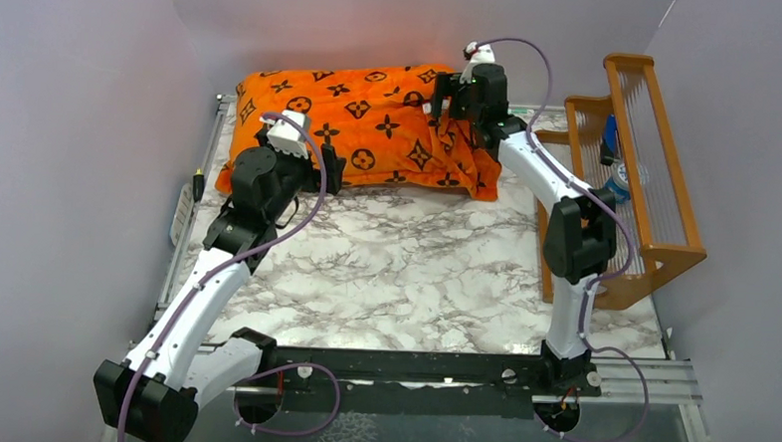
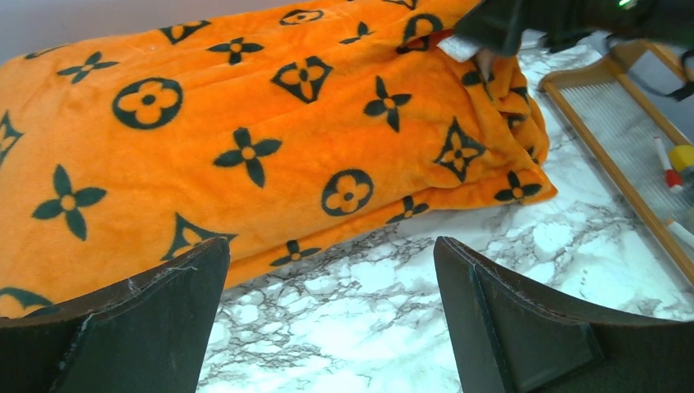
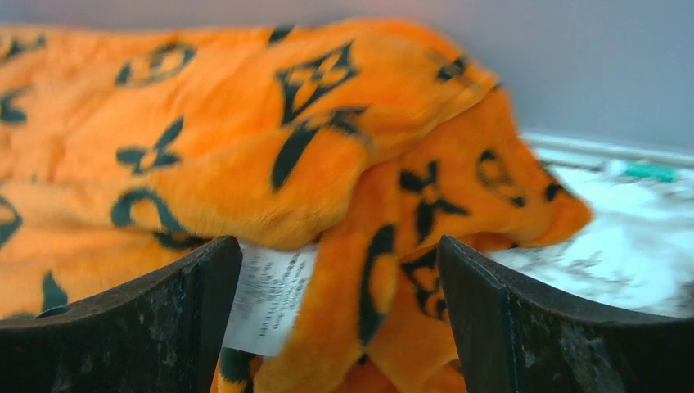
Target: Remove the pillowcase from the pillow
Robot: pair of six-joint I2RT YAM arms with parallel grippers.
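The left gripper (image 2: 331, 247) is spread wide and holds nothing. It hovers over the bare marble table (image 1: 415, 272), just near of the pillowcase's (image 1: 371, 121) near edge, and its fingers (image 2: 164, 319) point at the orange cloth without touching it.

The right gripper (image 3: 337, 246) is also wide open, with no grip on anything. It sits at the right end of the pillowcase, where the cloth bunches into loose folds. A white tag (image 3: 268, 299) hangs out from under a fold just ahead of its left finger. Whether the fingers touch the cloth cannot be told.

The pillowcase lies along the far edge of the table, left of centre, plump and filled. The pillow is hidden inside it. Its right end sags down onto the marble.

A wooden rack (image 1: 658, 183) stands at the right side of the table, well apart from the left gripper and near the right arm's elbow. A small dark tool with a yellow band (image 1: 198, 185) lies at the table's left edge.
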